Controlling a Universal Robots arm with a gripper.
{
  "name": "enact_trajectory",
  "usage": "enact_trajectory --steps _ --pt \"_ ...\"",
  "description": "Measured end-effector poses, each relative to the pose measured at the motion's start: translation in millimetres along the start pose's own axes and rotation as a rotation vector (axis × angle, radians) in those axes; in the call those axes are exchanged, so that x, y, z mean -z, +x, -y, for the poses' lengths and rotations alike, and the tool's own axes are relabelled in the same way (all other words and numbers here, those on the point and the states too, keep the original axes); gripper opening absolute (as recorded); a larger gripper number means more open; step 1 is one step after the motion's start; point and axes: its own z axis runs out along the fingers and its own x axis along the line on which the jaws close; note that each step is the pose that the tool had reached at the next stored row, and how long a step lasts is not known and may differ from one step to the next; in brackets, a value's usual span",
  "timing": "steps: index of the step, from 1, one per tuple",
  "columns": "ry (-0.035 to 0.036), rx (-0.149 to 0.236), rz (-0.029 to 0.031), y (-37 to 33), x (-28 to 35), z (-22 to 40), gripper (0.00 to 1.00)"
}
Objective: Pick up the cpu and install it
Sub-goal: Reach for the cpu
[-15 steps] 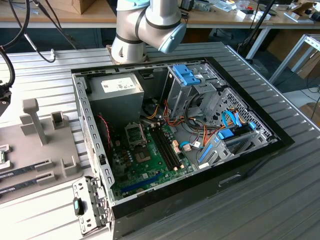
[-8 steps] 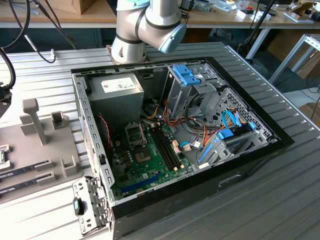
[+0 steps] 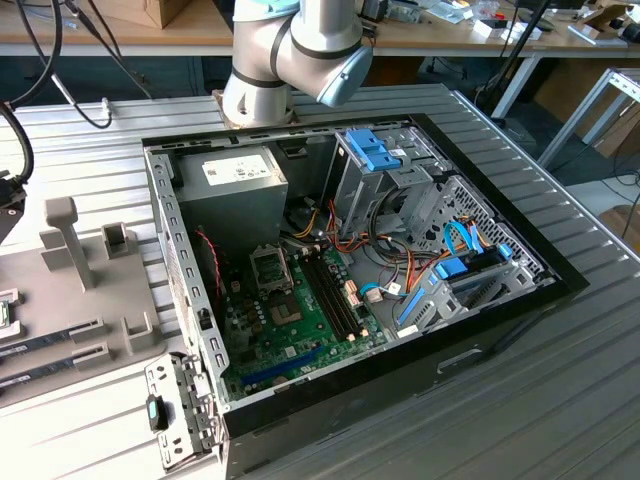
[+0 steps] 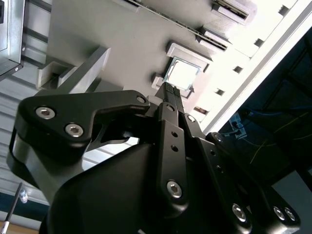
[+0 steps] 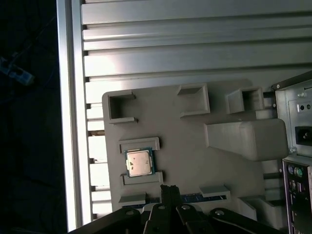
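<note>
Starting closest, the black hand (image 5: pixel 168 187) hangs over the gray holder (image 5: pixel 180 146). Its two fingers (image 4: pixel 171 105) are pressed together with nothing between them. Just past the fingertips lies the cpu (image 5: pixel 139 162), and the hand is not touching it. In both wrist views it rests flat with its shiny side up, tucked between little raised walls. I think the walls are there so it cannot slide and always sits in the same spot.

The holder lies on the ribbed metal desk (image 5: pixel 170 53). In the exterior view the holder is at nine o'clock from the open computer case (image 3: pixel 480 345), at the exterior view's left. The case lies on its side with the cover off, likely so the green motherboard (image 3: pixel 265 335) faces up. Near twelve o'clock on that board is a dark square socket (image 3: pixel 270 268), which looks empty. Farthest back, at twelve o'clock, is the arm (image 3: pixel 290 55).
</note>
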Motion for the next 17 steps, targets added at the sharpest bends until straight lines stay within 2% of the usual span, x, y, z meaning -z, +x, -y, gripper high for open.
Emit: enact_trajectory --steps 17 --pt "0.0 0.0 0.0 0.1 -4.5 0.2 0.11"
